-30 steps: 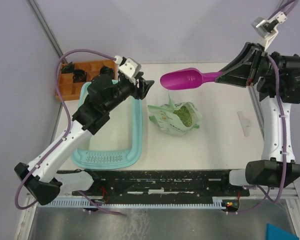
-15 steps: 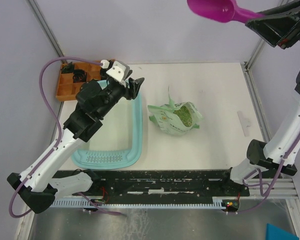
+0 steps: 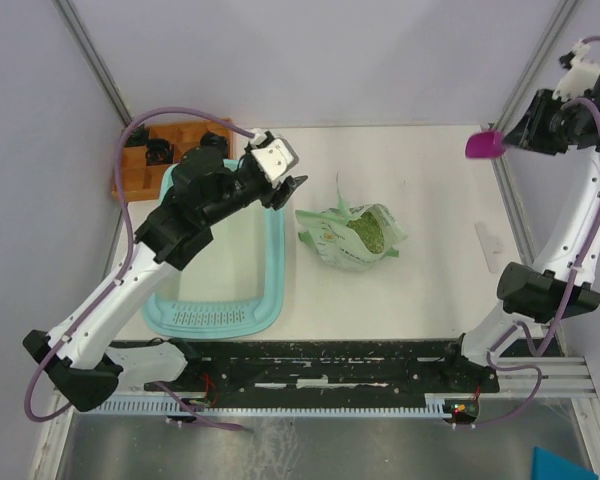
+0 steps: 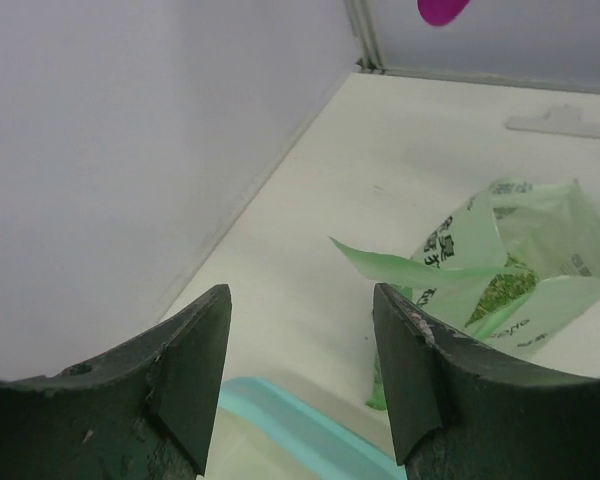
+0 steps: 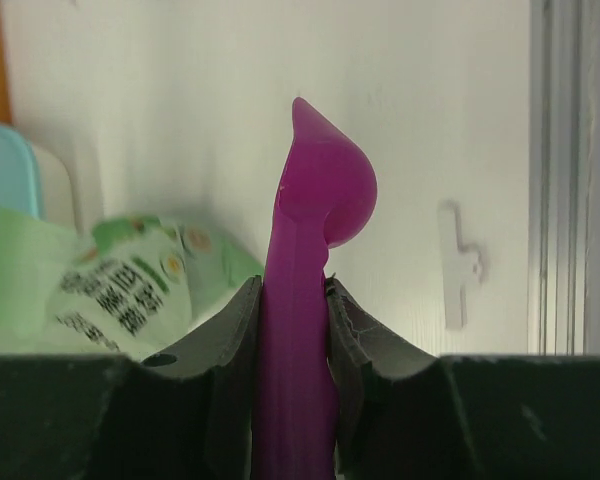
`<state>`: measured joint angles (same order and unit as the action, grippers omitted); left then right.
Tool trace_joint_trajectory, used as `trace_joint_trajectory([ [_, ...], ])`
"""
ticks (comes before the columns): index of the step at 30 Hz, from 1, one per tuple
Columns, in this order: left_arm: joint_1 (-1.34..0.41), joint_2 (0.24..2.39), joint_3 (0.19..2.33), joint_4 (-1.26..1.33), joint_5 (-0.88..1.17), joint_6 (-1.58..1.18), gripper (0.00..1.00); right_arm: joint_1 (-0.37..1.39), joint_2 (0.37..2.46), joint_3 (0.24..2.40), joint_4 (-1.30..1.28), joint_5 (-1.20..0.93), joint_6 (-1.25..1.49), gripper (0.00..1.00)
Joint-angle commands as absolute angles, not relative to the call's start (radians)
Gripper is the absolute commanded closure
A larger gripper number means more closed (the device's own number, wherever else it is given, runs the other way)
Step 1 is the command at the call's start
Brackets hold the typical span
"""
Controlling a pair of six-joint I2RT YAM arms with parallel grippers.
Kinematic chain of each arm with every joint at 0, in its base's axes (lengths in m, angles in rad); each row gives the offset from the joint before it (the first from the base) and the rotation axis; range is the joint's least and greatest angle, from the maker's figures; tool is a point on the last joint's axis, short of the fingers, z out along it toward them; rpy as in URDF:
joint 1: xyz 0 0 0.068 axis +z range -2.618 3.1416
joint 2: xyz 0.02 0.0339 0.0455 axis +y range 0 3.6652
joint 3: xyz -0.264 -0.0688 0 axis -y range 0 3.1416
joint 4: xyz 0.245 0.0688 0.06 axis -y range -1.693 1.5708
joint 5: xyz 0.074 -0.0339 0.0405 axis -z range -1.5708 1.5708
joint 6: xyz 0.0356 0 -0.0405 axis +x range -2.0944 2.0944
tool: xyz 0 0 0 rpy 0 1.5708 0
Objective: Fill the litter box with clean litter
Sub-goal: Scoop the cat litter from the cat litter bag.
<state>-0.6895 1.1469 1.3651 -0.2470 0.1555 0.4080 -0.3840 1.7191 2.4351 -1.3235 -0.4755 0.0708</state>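
We see 1 bag (image 3: 330, 240), open, w/ litter (image 3: 366, 231) inside. 1 box (image 3: 273, 262) sits just left of bag. L gripper (image 3: 288, 184) spread wide, empty, up-left of bag. R gripper (image 5: 295, 300) clamps 1 scoop (image 3: 483, 145), far right of bag.

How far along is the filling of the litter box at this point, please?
Done: the bag lies open, clean litter exposed. In hand: the right hand grips the scoop, far from the bag; the left hand is open by the litter box rim. Left: all scooping; the box shows no litter.
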Motion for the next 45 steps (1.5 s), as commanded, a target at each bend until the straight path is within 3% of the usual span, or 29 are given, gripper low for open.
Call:
trace_joint_trajectory([
  [1,-0.695,1.217,1.474,-0.38,0.321,0.516,0.33,-0.39,1.665,2.409,-1.661,-0.487,-0.207,0.99],
  [12,-0.702,1.341,1.61,-0.591,0.471,0.557,0.31,-0.383,1.537,2.171,-1.765,-0.686,-0.289,0.98],
  [19,-0.717,1.431,1.707,-0.765,0.417,0.591,0.31,-0.336,1.539,2.04,-1.763,-0.79,-0.289,0.98],
  [28,-0.774,1.349,1.516,-0.614,0.333,0.548,0.33,-0.332,1.622,2.13,-1.759,-0.802,-0.291,0.98],
  [34,-0.783,1.29,1.376,-0.477,0.246,0.563,0.4,-0.331,1.611,2.18,-1.761,-0.832,-0.302,0.98],
  [37,-0.784,1.262,1.316,-0.373,0.224,0.562,0.49,-0.33,1.582,2.199,-1.761,-0.867,-0.311,0.98],
  [43,-0.783,1.321,1.323,-0.305,0.202,0.541,0.91,-0.311,1.538,2.2,-1.763,-0.925,-0.321,0.98],
  [45,-0.784,1.353,1.349,-0.288,0.203,0.509,0.97,-0.309,1.531,2.192,-1.762,-0.947,-0.32,0.98],
])
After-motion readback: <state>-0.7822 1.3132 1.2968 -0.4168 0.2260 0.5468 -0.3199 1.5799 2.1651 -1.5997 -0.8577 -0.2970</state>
